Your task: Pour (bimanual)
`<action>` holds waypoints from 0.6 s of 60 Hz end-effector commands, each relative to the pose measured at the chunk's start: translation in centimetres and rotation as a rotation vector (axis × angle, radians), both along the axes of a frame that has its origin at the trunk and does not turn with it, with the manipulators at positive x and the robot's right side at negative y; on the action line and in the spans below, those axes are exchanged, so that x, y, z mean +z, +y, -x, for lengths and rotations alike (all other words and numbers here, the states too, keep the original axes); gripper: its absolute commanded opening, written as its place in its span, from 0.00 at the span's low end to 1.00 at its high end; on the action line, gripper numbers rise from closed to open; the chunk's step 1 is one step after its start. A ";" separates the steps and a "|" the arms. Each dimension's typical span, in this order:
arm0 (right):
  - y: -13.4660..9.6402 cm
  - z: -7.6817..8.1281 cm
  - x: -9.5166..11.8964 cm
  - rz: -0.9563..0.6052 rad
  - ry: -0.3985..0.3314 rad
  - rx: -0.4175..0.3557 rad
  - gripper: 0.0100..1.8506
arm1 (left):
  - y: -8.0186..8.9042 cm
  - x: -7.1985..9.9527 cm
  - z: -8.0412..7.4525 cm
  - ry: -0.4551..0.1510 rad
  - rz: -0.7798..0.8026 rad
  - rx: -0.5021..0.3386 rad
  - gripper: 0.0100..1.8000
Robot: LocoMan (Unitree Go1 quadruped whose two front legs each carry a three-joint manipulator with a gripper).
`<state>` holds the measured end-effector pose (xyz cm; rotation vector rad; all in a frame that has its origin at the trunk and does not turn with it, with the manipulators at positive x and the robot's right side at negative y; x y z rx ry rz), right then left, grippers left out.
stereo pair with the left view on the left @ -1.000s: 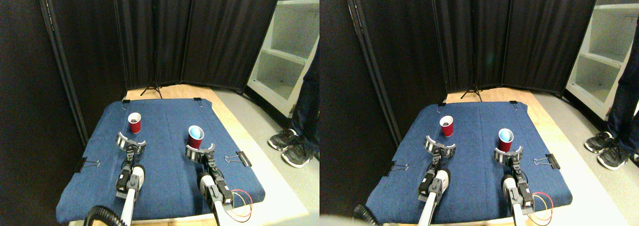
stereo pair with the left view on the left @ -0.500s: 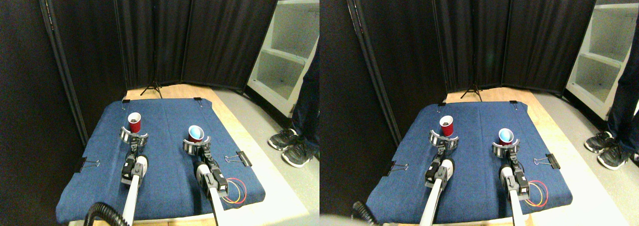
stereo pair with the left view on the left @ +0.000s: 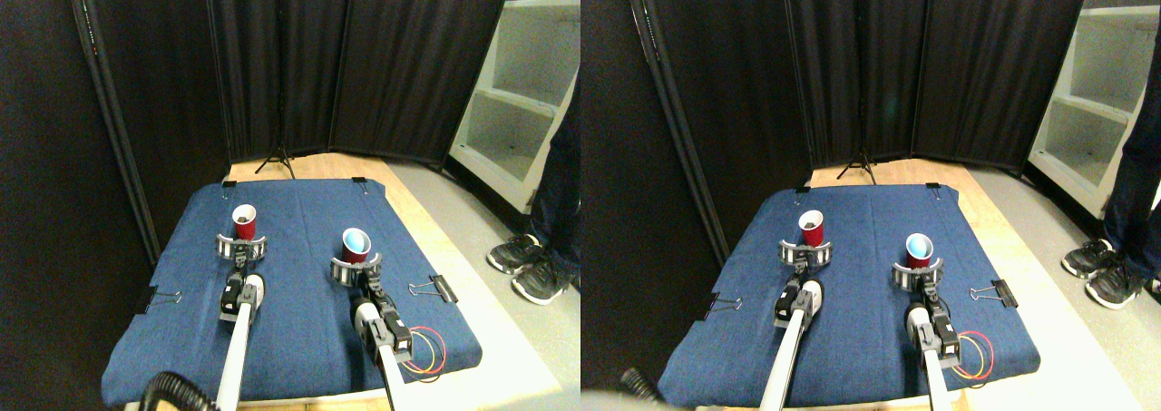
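Both of my manipulators have reached farther forward over the past second, bringing each pincer up to its cup. My left pincer (stereo pair with the left view on the left: 242, 244) now rings the base of the red cup (stereo pair with the left view on the left: 244, 222) at about 11 o'clock on the blue cloth (stereo pair with the left view on the left: 299, 329), jaws apart around it; whether they touch it I cannot tell. My right pincer (stereo pair with the left view on the left: 354, 268) likewise sits with jaws spread around the foot of the blue-lined red cup (stereo pair with the left view on the left: 356, 246), near 2 o'clock of the cloth's centre. Both cups stand upright, well apart. A binder clip (stereo pair with the left view on the left: 439, 288) grips the cloth's edge at 3 o'clock. A person's shoes (stereo pair with the left view on the left: 526, 268) stand beyond it.
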<state>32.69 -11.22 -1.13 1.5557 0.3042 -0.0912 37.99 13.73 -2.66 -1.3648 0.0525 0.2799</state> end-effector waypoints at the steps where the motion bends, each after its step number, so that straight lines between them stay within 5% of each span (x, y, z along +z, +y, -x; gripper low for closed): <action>1: 0.3 0.0 1.0 -0.031 -0.058 -0.005 0.59 | 0.1 0.5 -0.6 -0.033 -0.005 0.002 0.70; 36: -2.0 0.1 0.1 -0.204 -0.073 -0.052 0.59 | -0.1 0.7 -0.9 -0.014 0.035 -0.020 0.71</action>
